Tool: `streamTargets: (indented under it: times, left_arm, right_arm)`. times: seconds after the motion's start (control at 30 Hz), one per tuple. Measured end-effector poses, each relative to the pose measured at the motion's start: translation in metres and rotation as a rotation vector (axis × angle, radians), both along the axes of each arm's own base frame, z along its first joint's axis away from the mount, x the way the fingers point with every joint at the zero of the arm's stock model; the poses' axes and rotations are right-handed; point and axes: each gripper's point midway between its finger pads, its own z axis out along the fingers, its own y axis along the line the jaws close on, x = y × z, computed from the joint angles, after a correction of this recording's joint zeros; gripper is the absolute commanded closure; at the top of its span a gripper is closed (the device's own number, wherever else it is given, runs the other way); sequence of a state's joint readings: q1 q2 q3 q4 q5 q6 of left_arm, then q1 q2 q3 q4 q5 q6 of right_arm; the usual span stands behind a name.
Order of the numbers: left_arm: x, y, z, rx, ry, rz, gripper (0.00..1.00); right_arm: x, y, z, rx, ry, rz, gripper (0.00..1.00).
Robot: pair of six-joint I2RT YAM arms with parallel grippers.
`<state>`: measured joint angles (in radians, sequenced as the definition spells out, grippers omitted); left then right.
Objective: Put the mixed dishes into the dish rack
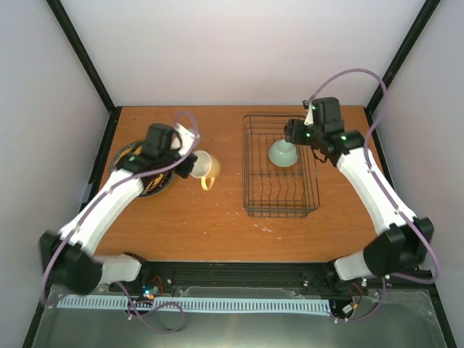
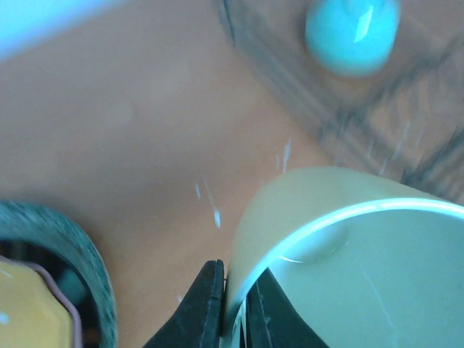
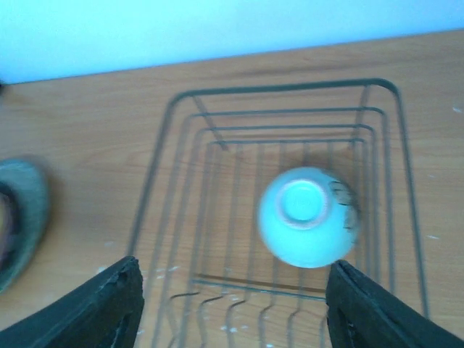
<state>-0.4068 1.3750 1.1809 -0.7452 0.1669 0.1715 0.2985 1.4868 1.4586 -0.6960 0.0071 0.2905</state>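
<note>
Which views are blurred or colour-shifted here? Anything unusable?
Top view: sharp except for the motion-blurred left arm, evenly lit, no glare on the mug or rack. Left wrist view: heavy smear on the rack and bowl at the top, bluish cast, bright glare line along the mug rim; only the left tool pinching that rim is fairly crisp. Right wrist view: mildly soft, cyan cast, bowl readable, plates at the left edge blurred.

Wooden tabletop point(image 1: 217, 217), orange-brown, fills the centre of the top view, with small pale flecks on its surface. Plain white back wall point(image 1: 246, 51) across the top. White side panels at left point(image 1: 43, 109) and right point(image 1: 431, 123). Black posts point(image 1: 81, 54) run diagonally in both upper corners. Grey metal ledge point(image 1: 239, 330) along the bottom edge. Lighting even.
</note>
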Motion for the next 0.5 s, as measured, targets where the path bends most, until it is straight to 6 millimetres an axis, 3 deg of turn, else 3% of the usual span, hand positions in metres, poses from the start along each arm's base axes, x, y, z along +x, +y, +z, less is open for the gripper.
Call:
streamTargets:
  times: [0.07,0.13,0.23,0.3,0.37,0.43,0.5]
  left_arm:
    - [0.0,0.001,0.064,-0.146,-0.223,0.048,0.99]
    - [-0.013,0.004,0.116,-0.307,-0.423,0.075,0.99]
    - [-0.038,0.007,0.162,-0.529,-0.616,0.079,0.99]
    - [-0.043,0.003,0.171,-0.631,-0.659,0.067,0.99]
    - [-0.037,-0.004,0.167,-0.7,-0.651,0.061,0.99]
    - [-0.026,-0.014,0.154,-0.747,-0.608,0.062,0.99]
    - [-0.017,-0.02,0.139,-0.772,-0.563,0.072,0.99]
  right_arm:
    - [-0.016,0.009,0.019,0.11,-0.053,0.042,0.45]
    - [-0.036,0.021,0.037,0.255,-0.108,0.099,0.49]
    - [-0.065,0.043,0.04,0.473,-0.134,0.199,0.47]
    - [-0.079,0.061,0.028,0.625,-0.102,0.263,0.42]
    - [-0.089,0.077,0.007,0.75,-0.037,0.308,0.4]
    - [-0.098,0.094,-0.007,0.847,0.029,0.354,0.37]
    - [-0.106,0.113,-0.002,0.921,0.061,0.424,0.36]
